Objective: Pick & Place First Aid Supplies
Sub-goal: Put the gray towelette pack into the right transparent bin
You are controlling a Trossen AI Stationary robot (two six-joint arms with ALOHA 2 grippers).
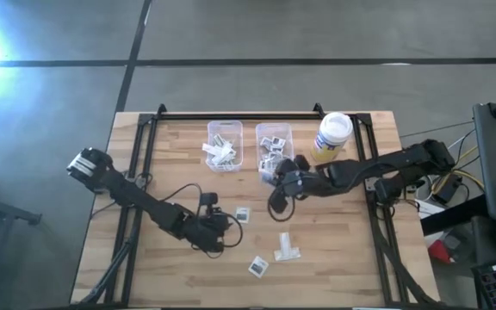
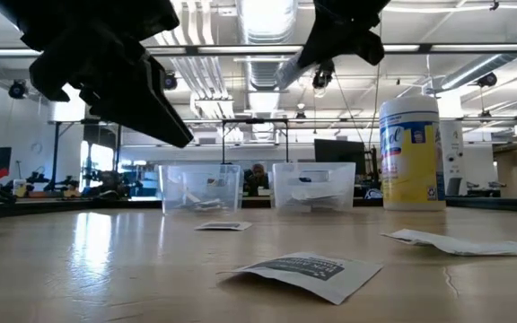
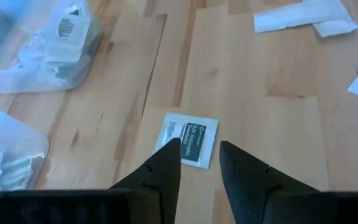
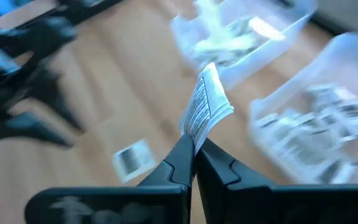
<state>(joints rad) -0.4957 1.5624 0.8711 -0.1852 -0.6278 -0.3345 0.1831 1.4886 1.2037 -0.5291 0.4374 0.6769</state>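
Observation:
My right gripper (image 4: 194,148) (image 1: 275,205) is shut on a square white printed packet (image 4: 205,106), up in the air in front of the two bins. In the low view it shows at the top (image 2: 317,56). My left gripper (image 3: 199,149) is open and hovers over another square white packet with dark print (image 3: 188,140), which lies flat on the table (image 1: 243,214); it touches nothing. More packets lie flat nearer the table's near edge: a square one (image 1: 258,266) and pale strips (image 1: 287,250). My right gripper pinches the square packet by its lower edge (image 4: 194,134) between the two fingertips. The packet is lifted clear of the table, stands up beyond the fingertips and is slightly bent.
Two clear bins stand side by side near the far edge: the left one (image 1: 224,145) holds pale strips, the right one (image 1: 275,146) square packets. A white-lidded yellow jar (image 1: 332,136) stands to their right. Bare wood lies along the near edge (image 1: 343,258).

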